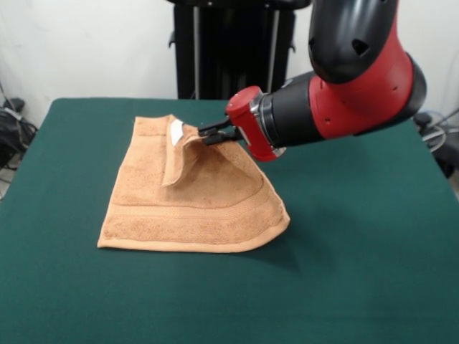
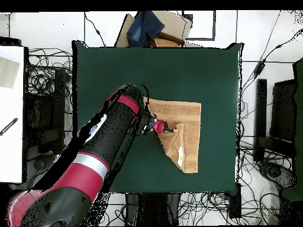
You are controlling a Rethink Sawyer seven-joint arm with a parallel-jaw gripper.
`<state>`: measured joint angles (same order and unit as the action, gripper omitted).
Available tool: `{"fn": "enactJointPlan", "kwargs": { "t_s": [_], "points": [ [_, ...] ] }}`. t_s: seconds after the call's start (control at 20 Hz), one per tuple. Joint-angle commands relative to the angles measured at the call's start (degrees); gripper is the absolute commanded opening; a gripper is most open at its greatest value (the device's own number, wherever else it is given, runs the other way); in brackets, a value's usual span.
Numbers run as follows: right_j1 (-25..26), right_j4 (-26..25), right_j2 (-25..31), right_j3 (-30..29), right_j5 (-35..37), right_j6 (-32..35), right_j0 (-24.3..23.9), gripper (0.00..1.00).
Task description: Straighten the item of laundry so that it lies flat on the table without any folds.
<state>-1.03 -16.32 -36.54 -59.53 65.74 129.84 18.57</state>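
Note:
The tan terry towel [image 1: 193,204] lies on the dark green table [image 1: 358,236], with one corner folded over and lifted. Its white tag [image 1: 176,130] shows on the raised flap. My gripper [image 1: 203,133] comes in from the right on the red and black arm and is shut on the raised fold of the towel, holding it above the table. In the overhead view the gripper [image 2: 170,129] sits over the towel [image 2: 188,121], and the flap with the tag [image 2: 180,155] runs toward the towel's lower edge.
The robot's black pedestal [image 1: 233,50] stands behind the table. In the overhead view cables and equipment surround the table [image 2: 118,71], a cardboard box with dark cloth [image 2: 154,28] lies beyond its far edge, and a white surface [image 2: 12,112] is at left.

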Motion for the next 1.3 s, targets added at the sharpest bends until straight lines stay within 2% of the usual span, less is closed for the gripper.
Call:
{"fn": "enactJointPlan", "kwargs": {
  "t_s": [0.05,1.05,1.3],
  "points": [
    [2.01,3.17,5.18,-1.65,0.81,10.38,-1.33,0.0],
    [-0.25,3.35,4.83,-3.54,0.68,10.52,-0.69,0.0],
    [0.5,3.48,5.5,-3.57,-0.32,10.77,-0.87,0.0]
  ]
}}
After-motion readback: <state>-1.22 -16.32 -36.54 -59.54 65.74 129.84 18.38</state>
